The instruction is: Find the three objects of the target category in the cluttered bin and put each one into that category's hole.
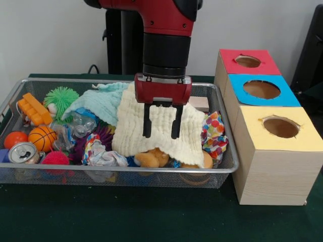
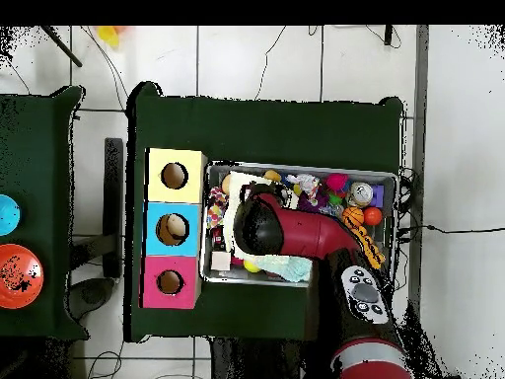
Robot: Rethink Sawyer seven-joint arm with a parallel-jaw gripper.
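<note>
Silver wire-mesh bin (image 1: pixel 222 174) holds a waffle-textured cream cloth (image 1: pixel 161 126), beside matt pale-wood boxes (image 1: pixel 275 174)

Front view. Wide shallow silver wire-mesh basket (image 1: pixel 229 169) sits on the dark green table (image 1: pixel 126 217). Row of three wooden boxes with round holes (image 1: pixel 275 156) stands just right of it. In the basket: cream knitted cloth (image 1: pixel 189 133) right of centre, lying over a tan-brown plush bear (image 1: pixel 151 159) at the near wall. Small orange basketball (image 1: pixel 42 138) and silver drinks can (image 1: pixel 22 153) at the left end. Black two-fingered gripper (image 1: pixel 162 135) hangs over the cloth.
</note>
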